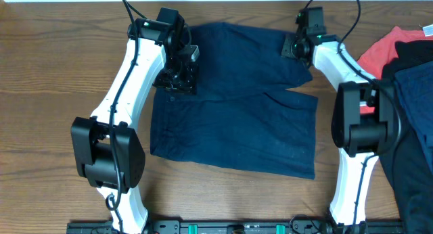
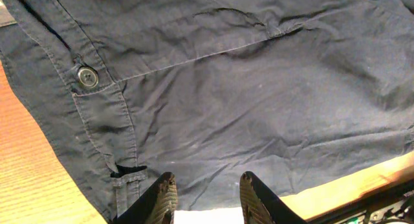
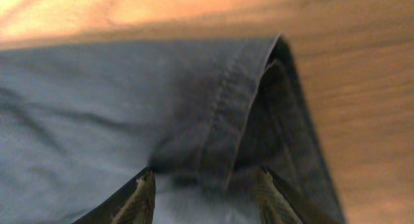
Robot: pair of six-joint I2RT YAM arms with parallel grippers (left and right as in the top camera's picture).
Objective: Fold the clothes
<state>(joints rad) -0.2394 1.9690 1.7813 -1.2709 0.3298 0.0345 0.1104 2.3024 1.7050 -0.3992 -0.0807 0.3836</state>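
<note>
The clothes, a dark navy pair of shorts (image 1: 233, 119), lie spread flat across the middle of the wooden table. My left gripper (image 1: 179, 78) hovers over their left edge, near the waistband. In the left wrist view its fingers (image 2: 166, 195) stand apart above the fabric (image 2: 259, 107), with a dark button (image 2: 87, 76) off to the left, and nothing sits between them. My right gripper (image 1: 296, 48) is at the shorts' far right corner. Its jaws (image 3: 207, 185) are open over a folded hem (image 3: 226, 101), and the cloth lies loose beneath them.
A coral-red shirt (image 1: 379, 55) and a black garment (image 1: 413, 55) are piled at the right edge, with more navy cloth (image 1: 416, 119) below them. Bare wooden table (image 1: 47, 72) surrounds the shorts.
</note>
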